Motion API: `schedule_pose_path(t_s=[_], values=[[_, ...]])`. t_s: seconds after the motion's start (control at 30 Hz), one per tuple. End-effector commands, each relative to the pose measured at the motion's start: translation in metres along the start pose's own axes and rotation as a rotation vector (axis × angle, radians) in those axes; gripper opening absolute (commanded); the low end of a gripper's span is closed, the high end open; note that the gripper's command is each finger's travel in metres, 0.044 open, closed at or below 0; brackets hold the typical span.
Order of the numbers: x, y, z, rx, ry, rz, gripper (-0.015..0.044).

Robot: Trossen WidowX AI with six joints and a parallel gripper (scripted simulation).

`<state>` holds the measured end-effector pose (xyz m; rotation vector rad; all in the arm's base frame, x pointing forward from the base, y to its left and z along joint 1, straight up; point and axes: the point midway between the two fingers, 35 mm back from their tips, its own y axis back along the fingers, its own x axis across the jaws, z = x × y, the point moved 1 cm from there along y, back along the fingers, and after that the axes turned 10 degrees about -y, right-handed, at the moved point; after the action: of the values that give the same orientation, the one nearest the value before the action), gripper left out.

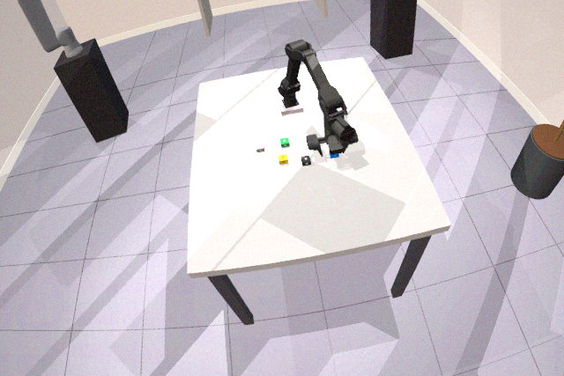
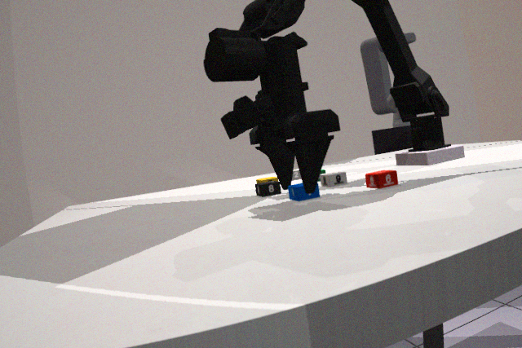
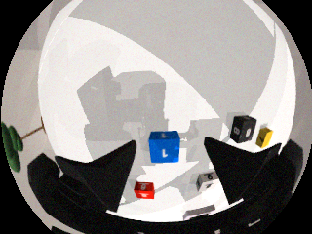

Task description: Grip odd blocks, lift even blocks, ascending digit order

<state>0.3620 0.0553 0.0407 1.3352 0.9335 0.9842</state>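
Note:
My gripper is open and low, with its fingertips on either side of the blue block and gaps beside it in the wrist view. The blue block shows a 1 and sits on the table. A black block shows an 8. A white block shows a 9. A red block shows a 6. A grey block shows a 2. The digits on the yellow block and green block are unclear.
The red block stands nearest the blue one. The arm's pale base plate is at the back of the white table. The arm hides the red and white blocks in the top view.

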Motion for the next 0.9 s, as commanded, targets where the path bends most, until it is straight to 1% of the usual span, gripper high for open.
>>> schedule_pose_path(t_s=[0.0,0.23,0.27,0.87], values=[[0.0002,-0.0022,0.0002,-0.001,-0.006,0.000,0.0321],[0.0002,-0.0022,0.0002,-0.001,-0.006,0.000,0.0138],[0.0002,-0.0022,0.0002,-0.001,-0.006,0.000,0.0120],[0.0002,-0.0022,0.0002,-0.001,-0.006,0.000,0.0120]])
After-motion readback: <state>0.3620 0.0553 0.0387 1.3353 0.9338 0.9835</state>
